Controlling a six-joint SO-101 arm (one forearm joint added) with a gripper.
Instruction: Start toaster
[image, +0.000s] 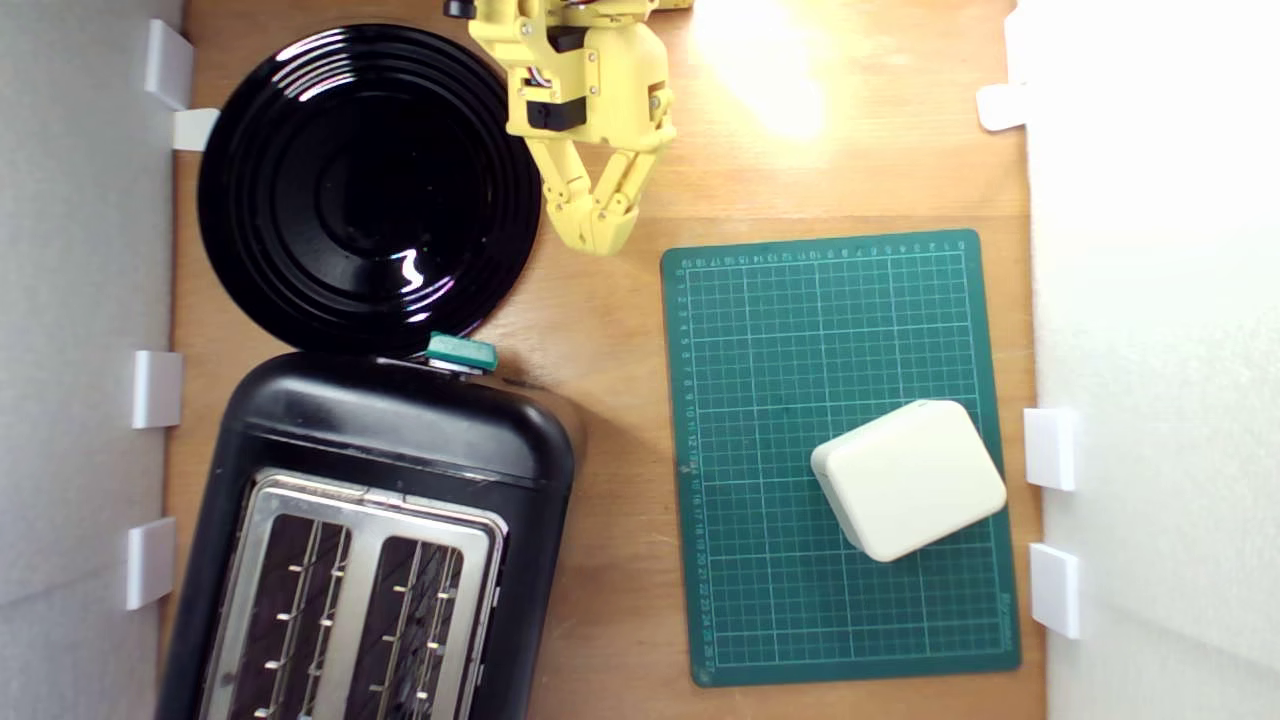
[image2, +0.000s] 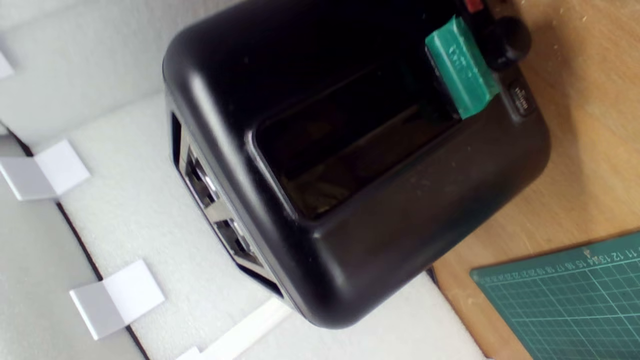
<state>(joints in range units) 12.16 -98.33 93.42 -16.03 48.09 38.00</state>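
One toaster (image: 400, 470) sits at 7 o'clock in the exterior view, slots up, its teal lever (image: 461, 352) on the end facing the arm so it can be pushed from that side. Lever looks up, likely not started. Yellow gripper (image: 597, 232) hangs at 12 o'clock beside the black plate (image: 300, 150), fingertips together, clenched on nothing, well apart from the lever. Wrist view frames the lever (image2: 462, 70), likely lining up. Cream box (image: 908, 478) on green mat (image: 760, 600), 4 o'clock, out of the way.

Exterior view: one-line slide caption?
Yellow tool hovers closed above the wooden table, short of the toaster and its teal lever.
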